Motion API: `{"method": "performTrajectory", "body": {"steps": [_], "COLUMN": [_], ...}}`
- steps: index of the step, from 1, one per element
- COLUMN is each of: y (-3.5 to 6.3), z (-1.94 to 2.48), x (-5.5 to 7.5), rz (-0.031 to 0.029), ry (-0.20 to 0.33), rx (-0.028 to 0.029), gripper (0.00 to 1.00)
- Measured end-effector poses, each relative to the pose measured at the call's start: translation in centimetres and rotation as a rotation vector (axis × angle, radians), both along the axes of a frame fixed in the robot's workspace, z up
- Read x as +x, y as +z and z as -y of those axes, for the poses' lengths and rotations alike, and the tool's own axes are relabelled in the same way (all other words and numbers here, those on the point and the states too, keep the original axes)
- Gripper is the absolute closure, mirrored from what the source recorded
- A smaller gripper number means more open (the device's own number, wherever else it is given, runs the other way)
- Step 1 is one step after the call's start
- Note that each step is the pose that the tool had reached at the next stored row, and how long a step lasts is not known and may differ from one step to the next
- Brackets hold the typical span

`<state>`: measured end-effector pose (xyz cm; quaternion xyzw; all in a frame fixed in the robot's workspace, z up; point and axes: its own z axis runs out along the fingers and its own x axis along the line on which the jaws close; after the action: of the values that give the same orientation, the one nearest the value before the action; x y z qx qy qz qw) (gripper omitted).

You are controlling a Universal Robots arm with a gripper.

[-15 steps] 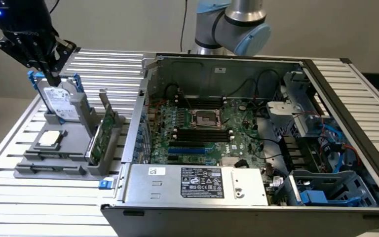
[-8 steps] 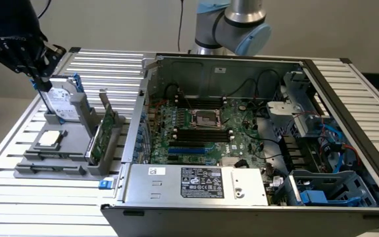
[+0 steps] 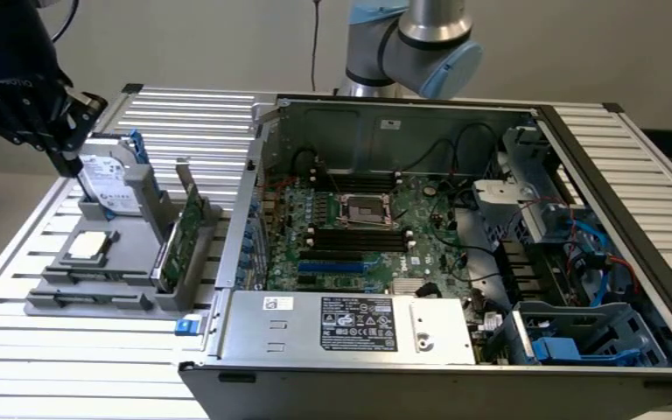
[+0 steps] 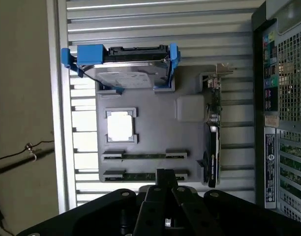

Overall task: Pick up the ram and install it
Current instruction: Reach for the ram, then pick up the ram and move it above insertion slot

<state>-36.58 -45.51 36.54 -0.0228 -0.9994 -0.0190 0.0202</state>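
Two ram sticks lie on edge in the grey holder (image 4: pixel 155 137): one ram (image 4: pixel 143 156) in the inner slot and a second ram (image 4: pixel 135 175) in the outer slot, seen edge-on as thin green strips. In the exterior view they sit at the holder's near end (image 3: pixel 91 280). My gripper (image 4: pixel 165 173) hangs well above the holder with its fingers together and nothing between them. Its tip lines up over the outer stick. In the exterior view the black gripper (image 3: pixel 66 157) is high at the left, over the hard drive.
The holder also carries a hard drive in a blue caddy (image 4: pixel 126 66), a CPU (image 4: pixel 121 124) and a tall green expansion card (image 4: pixel 213 132). The open computer case (image 3: pixel 616 175) lies at the exterior view's right, with black memory slots (image 3: pixel 360 236) on its motherboard.
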Motion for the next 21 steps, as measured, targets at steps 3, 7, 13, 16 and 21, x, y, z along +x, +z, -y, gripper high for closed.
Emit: {"method": "performTrajectory", "body": {"steps": [3,7,13,16,21], "y": [-0.16,-0.37,-1.04,-1.09,-1.09], "z": [0.17,0.29,0.36,0.38,0.38], "x": [0.0,0.0,-0.5,-0.8,-0.8], "rz": [0.0000,-0.0001,0.0025,0.0045,0.0044], "ry": [0.029,0.075,0.114,0.115,0.115], "rx": [0.0001,0.0000,-0.0003,-0.0002,-0.0002], "gripper": [0.89,0.89,0.89,0.89,0.89]}}
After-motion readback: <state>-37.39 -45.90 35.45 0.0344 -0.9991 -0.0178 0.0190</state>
